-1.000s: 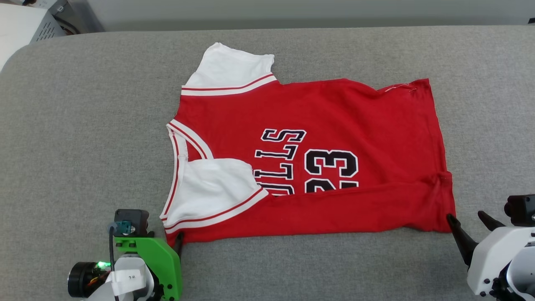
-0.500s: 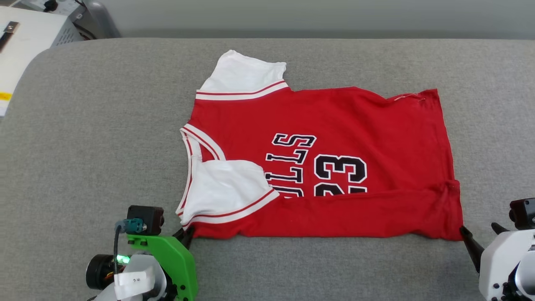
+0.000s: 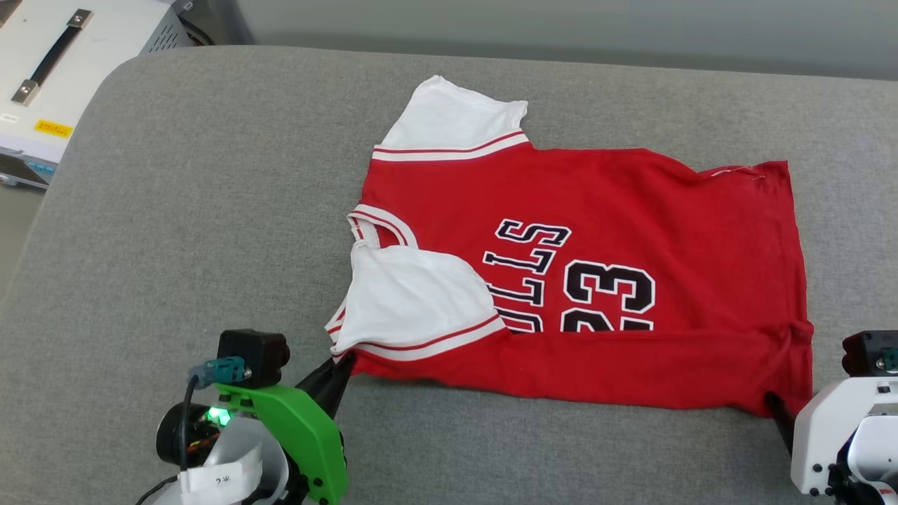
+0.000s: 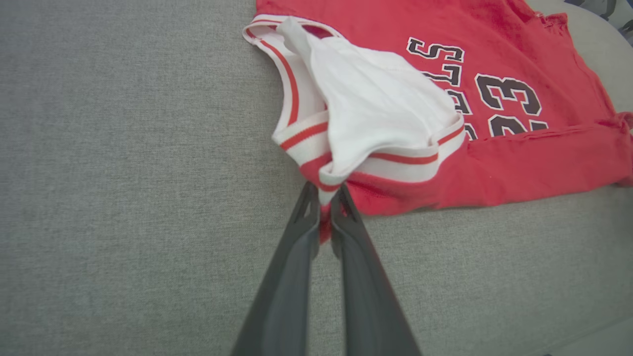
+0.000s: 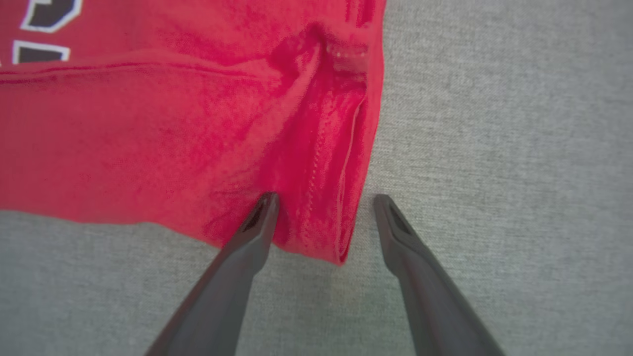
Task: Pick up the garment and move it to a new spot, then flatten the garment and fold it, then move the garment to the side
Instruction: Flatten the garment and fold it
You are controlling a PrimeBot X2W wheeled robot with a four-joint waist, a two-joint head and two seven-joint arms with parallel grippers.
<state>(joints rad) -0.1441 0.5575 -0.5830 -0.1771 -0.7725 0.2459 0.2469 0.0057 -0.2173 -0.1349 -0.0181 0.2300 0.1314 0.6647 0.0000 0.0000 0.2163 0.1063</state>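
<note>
The garment (image 3: pixel 631 210) lies spread on the grey counter (image 3: pixel 210 210), right of the middle in the head view, with its collar toward the robot's left and its hem toward the right. The far white sleeve (image 3: pixel 449 116) lies flat. The near sleeve (image 3: pixel 414 294) is folded in over the chest, and the near long edge is turned up over the lower part of the black lettering (image 3: pixel 575 277). A second ago the left gripper (image 4: pixel 324 198) stood with its jaws apart at the near collar-side corner. Now the two dark fingers are pressed together on that corner, pinching red cloth and a bit of striped trim between their tips. The neckline trim beside it looks bunched and slightly raised where it lay flatter before. The right gripper (image 5: pixel 324 200) is as wide apart as it was, but it sits closer in at the near hem corner – one fingertip rests on the red cloth and the other on the bare counter just beside the hem edge, so the corner lies between them, ungripped. The whole head view has swung since the earlier frame, so the garment's shift to the right in it is the camera's – more of a white case (image 3: pixel 63 56) with a black handle now shows past the counter's far left corner.
</note>
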